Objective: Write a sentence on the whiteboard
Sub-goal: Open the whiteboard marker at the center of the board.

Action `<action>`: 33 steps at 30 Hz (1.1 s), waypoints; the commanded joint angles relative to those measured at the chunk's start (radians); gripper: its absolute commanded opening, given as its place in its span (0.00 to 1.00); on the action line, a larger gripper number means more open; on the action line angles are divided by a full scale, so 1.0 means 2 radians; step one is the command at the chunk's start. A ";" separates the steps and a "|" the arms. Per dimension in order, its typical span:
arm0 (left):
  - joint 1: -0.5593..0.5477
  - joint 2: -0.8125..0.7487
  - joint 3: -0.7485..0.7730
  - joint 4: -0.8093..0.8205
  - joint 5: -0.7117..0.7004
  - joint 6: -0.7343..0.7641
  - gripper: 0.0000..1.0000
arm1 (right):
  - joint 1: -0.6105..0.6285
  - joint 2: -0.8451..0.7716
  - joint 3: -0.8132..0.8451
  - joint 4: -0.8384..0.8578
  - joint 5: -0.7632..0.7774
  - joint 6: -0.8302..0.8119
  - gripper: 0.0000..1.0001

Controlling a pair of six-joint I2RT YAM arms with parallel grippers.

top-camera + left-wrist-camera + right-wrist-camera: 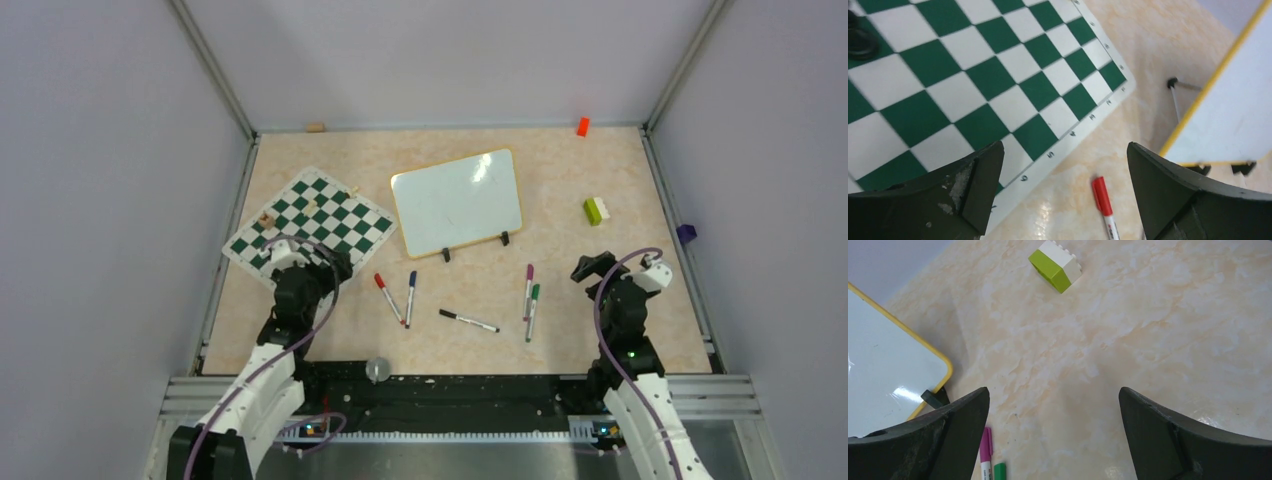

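The whiteboard (457,200) stands tilted on two black feet at the middle of the table. Its face is blank white, and no sentence is in view. Its yellow-edged corner shows in the left wrist view (1238,110) and the right wrist view (883,375). In front of it lie a red marker (388,297), a blue marker (411,298), a black marker (468,320), a magenta marker (528,290) and a green marker (533,312). My left gripper (310,262) (1064,146) is open to the left of the red marker's cap (1102,196). My right gripper (600,265) (1054,390) is open over bare table, right of the magenta marker (985,445).
A green-and-white chess mat (310,220) lies at the left with small pieces on it, one of them black (858,40). A green-and-white block (597,210) (1055,267) sits at the right. An orange block (583,126) and a wooden block (316,127) rest against the back wall.
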 commanded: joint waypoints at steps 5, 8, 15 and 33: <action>-0.102 0.027 0.109 -0.101 0.005 0.031 0.98 | 0.003 0.009 0.026 0.023 -0.024 -0.006 0.99; -0.151 0.049 0.156 -0.185 -0.064 0.008 0.99 | 0.003 0.005 0.026 0.019 -0.021 -0.006 0.99; -0.163 0.118 0.223 -0.297 -0.091 -0.081 0.98 | 0.003 0.007 0.026 0.018 -0.019 -0.003 0.99; -0.201 0.329 0.313 -0.340 -0.103 -0.213 0.77 | 0.003 0.018 0.026 0.025 -0.028 0.001 0.99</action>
